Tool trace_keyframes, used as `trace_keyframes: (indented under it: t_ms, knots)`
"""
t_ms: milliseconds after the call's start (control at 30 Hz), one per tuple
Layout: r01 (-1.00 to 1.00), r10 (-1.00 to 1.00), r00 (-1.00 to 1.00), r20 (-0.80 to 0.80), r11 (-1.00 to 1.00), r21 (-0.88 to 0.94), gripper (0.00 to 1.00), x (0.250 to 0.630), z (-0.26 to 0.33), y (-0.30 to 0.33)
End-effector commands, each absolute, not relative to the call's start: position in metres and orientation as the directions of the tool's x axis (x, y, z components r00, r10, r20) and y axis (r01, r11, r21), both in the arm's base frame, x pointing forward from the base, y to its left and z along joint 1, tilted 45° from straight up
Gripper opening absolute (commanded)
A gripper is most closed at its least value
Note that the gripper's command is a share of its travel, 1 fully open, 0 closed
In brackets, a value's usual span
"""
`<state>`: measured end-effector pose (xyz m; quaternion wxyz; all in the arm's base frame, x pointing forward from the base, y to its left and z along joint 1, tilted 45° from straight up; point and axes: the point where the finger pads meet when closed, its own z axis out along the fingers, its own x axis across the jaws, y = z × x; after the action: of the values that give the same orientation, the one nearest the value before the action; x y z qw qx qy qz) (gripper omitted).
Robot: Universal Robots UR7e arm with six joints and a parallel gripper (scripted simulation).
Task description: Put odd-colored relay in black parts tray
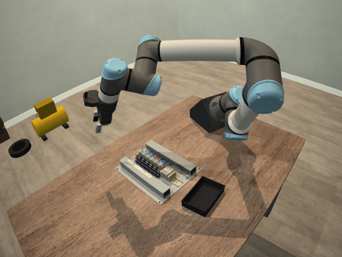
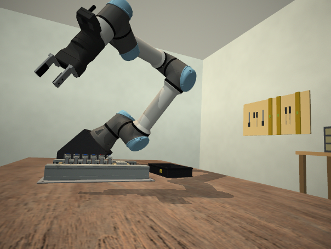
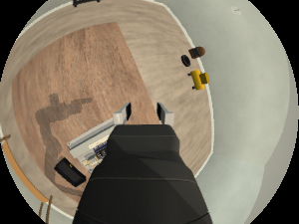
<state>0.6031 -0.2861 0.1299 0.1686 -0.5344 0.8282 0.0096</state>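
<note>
The grey relay panel [image 1: 159, 170] lies flat on the wooden table, with a row of relays between two slotted ducts. One relay has a red button [image 1: 157, 159]; the others have blue buttons. The red-button relay also shows in the exterior view [image 2: 101, 158], near the right end of the row. The black parts tray [image 1: 203, 195] sits empty just right of the panel, and appears in the exterior view [image 2: 170, 170]. My gripper [image 1: 97, 123] [image 2: 52, 74] is open and empty, high above and beyond the table's far left edge, well away from the panel. In the wrist view the fingers stand apart.
The robot base [image 1: 210, 111] stands at the table's far side. A yellow compressor [image 1: 49, 117] and a black tyre [image 1: 19, 147] lie on the floor left of the table. A side table [image 2: 315, 170] stands by the right wall.
</note>
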Motion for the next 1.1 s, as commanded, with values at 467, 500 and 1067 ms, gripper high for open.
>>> trace_keyframes:
  t_ms: [467,500,1067]
  knots:
    - [-0.778,-0.707,-0.581,-0.402,0.627,0.022,0.98,0.569,0.104,-0.25]
    - [-0.769,-0.693,-0.595,-0.407,0.638,0.036,0.98,0.566,0.102,-0.247]
    - [-0.585,-0.446,-0.783,-0.433,0.765,0.27,0.98,0.53,0.081,-0.205]
